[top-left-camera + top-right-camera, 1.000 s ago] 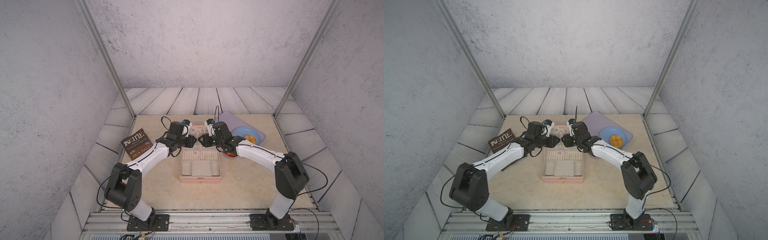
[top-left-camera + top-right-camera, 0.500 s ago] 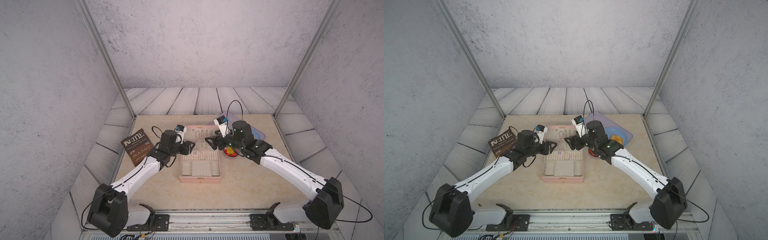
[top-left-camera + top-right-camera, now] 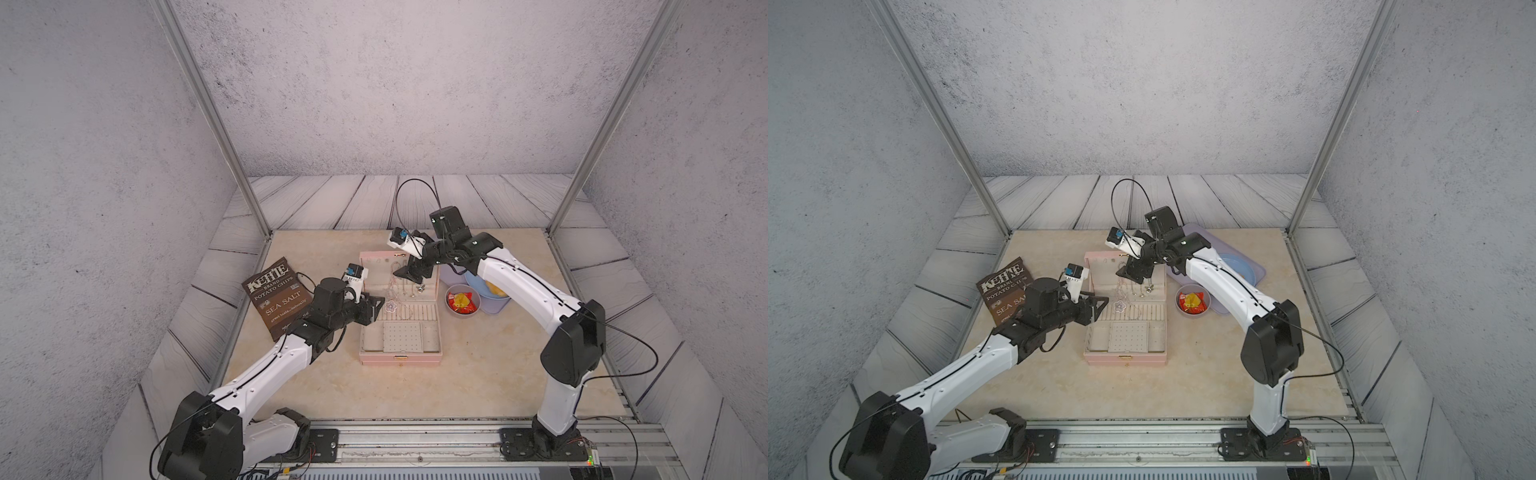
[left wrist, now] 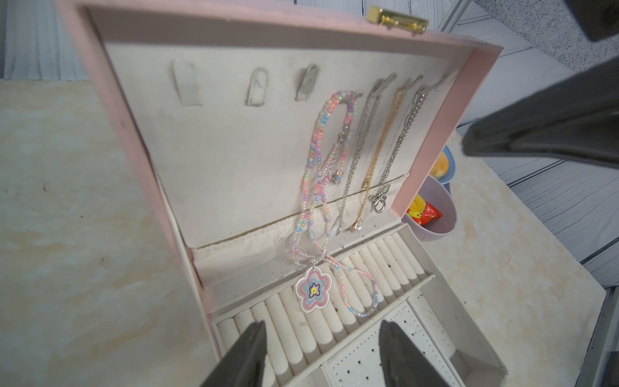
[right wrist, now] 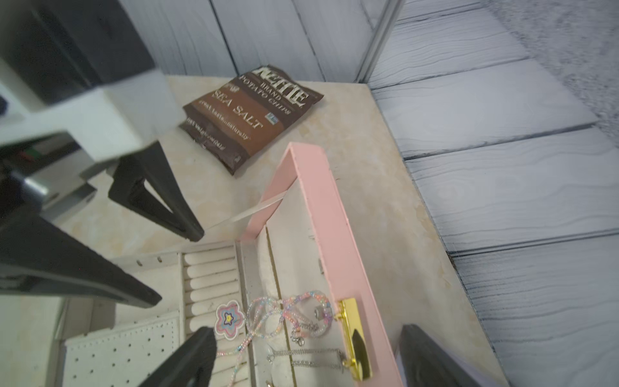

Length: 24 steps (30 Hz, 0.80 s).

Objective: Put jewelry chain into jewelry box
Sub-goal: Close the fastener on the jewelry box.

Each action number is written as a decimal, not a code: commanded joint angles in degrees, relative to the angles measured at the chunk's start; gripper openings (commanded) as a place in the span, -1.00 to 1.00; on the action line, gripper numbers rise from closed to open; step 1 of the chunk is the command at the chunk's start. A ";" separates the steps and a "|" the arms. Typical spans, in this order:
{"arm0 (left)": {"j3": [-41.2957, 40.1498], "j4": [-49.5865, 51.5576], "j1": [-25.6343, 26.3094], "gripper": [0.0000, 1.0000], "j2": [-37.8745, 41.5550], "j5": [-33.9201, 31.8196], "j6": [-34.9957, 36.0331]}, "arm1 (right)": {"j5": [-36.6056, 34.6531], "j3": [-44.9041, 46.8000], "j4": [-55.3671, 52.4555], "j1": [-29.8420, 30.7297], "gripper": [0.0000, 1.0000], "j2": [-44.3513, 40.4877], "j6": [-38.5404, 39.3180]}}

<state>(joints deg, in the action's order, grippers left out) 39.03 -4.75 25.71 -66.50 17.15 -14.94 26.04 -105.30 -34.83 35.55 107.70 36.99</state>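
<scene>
Black wedge fingers of the left pincer (image 4: 321,324) stand apart, empty, hovering by the cream ring-roll rows of the jewelry box (image 4: 117,114). The box is a pale pink hinged case with cream lining and a gold clasp, open at the centre of both top views. The right pincer (image 5: 307,329) is spread wide and empty too, its fingers either side of the upright lid's clasp rim, with no contact I can make out.

The jewelry chain (image 4: 313,291), a fine necklace of pale pink pastel beads with a flower-shaped pendant, hangs from a hook inside the lid. Its pendant and lowest loop rest on the ring rolls. By my reading it is already in the box.

Likely trouble: a pincer pulling away could catch the beads and lift the strand off its shallow hook, or knock the lid forward onto it. Three metal chains (image 4: 377,160), two silver and one gold, hang just beside it, near enough to tangle.

The wrist views show hooks, single beads and the chains' colours; in both top views the necklace is a faint pinkish thread. The top views show both arms whole, the brown Kettle crisp bag (image 3: 276,297) left of centre, and the lilac bowl (image 3: 462,316) holding a red and yellow packet, right of the box on the cream bench (image 3: 478,374).
</scene>
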 commanded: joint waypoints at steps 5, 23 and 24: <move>-0.05 -2.19 -0.31 0.19 0.66 -0.15 1.06 | 1.59 -10.31 -13.30 0.05 0.41 7.69 12.41; 0.17 -1.95 -0.31 0.18 0.95 -0.23 1.13 | -6.96 -19.37 -13.64 0.94 0.21 16.04 15.20; 0.17 -2.02 -0.34 0.18 1.01 -0.11 1.13 | -7.27 -19.88 -13.87 1.00 0.17 16.31 15.22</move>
<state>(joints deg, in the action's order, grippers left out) 39.03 -5.89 25.71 -66.39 17.15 -14.37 20.71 -123.61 -45.91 36.16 122.39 51.72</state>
